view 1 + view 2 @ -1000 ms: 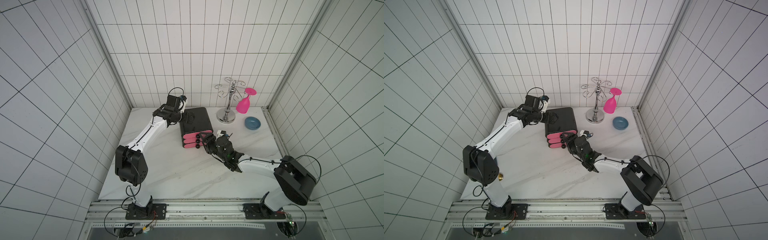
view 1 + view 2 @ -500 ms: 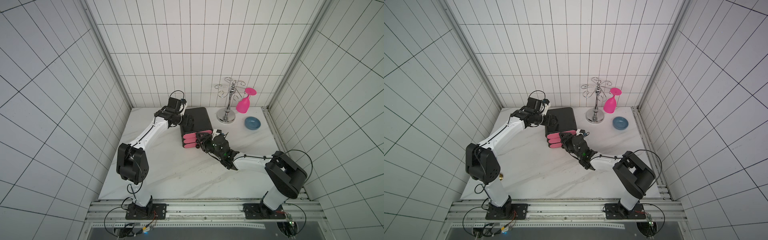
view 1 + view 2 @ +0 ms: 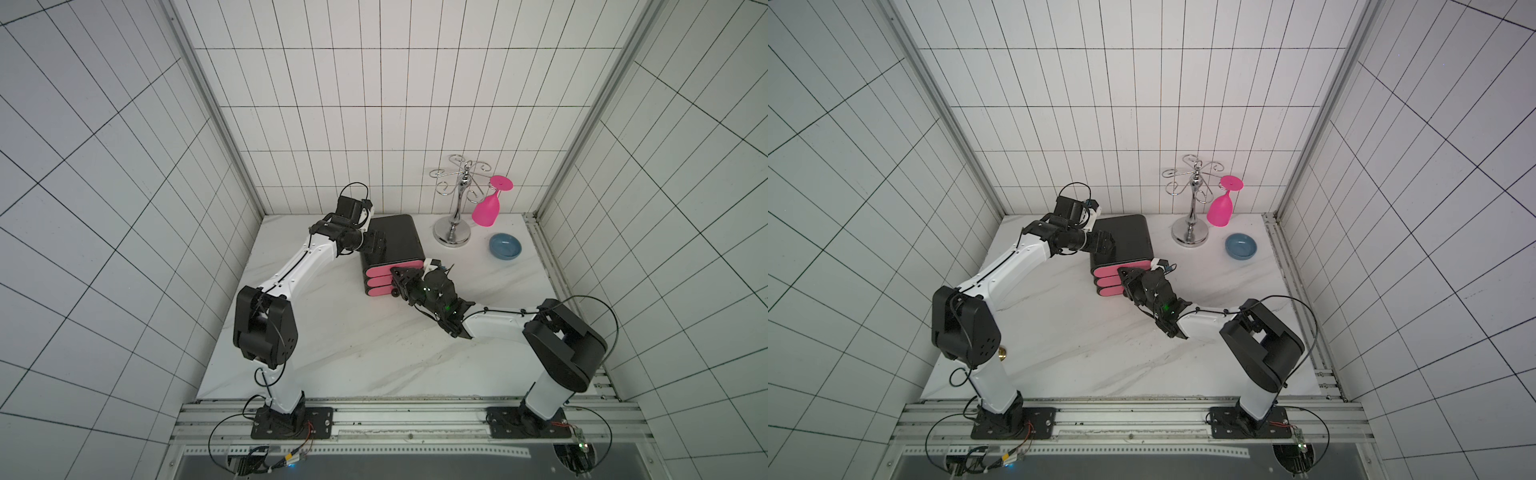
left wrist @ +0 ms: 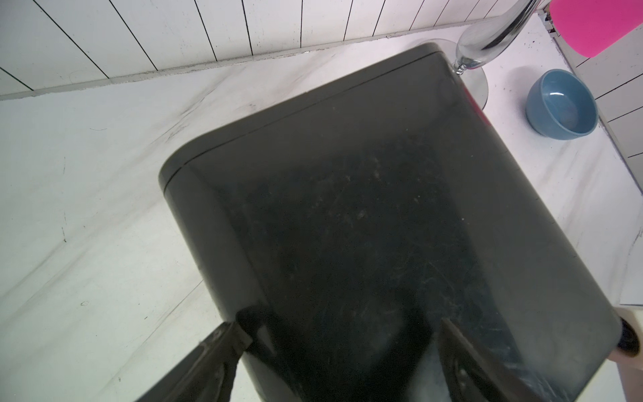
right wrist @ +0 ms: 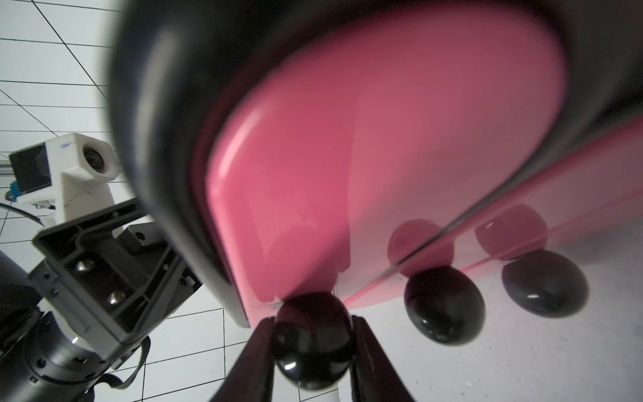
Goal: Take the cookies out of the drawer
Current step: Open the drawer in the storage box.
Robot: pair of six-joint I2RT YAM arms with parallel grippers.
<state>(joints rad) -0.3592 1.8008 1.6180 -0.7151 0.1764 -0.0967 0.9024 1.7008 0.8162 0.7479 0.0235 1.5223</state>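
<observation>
The cookies were hidden behind the three pink drawers of the black cabinet (each glossy front bore a round black knob). The right hand was clenched on the top drawer's knob. The left hand was spread wide over the cabinet's top.

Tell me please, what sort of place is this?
Most likely a robot test cell made to look like a kitchen corner: white tiled walls around a marble-look counter, a chrome glass stand with a pink glass, a blue bowl, and robot arms bolted to a metal rail.
</observation>
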